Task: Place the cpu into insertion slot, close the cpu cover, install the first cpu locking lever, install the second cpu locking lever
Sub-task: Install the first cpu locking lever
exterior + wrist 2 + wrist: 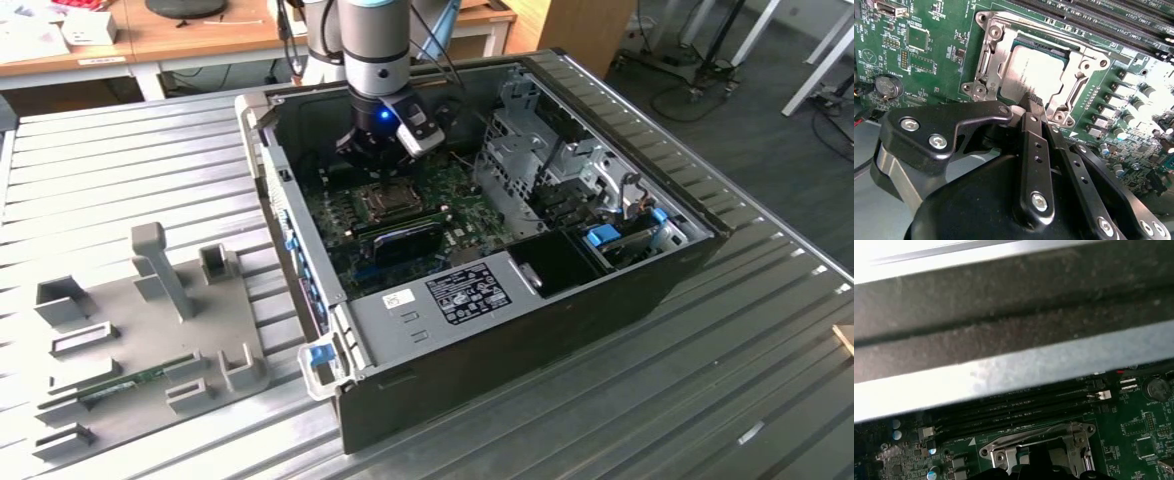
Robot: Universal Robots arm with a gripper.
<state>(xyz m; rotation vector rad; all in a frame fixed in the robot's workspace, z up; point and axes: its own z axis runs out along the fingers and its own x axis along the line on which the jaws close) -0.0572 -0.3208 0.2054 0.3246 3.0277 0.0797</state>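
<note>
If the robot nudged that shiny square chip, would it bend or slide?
The cpu looks like a flat, stiff metal-topped plate, so it probably wouldn't bend. It sits framed inside the insertion slot, so it likely wouldn't slide far. Being thin, it's probably light.

Case wall [1014, 330] looms close, dark with pale metal edges. Beyond it: green circuit board [1134, 440], long black memory slots [1014, 412], then the silvery cpu cover [1039, 442] around the insertion slot [1056, 456].
</note>
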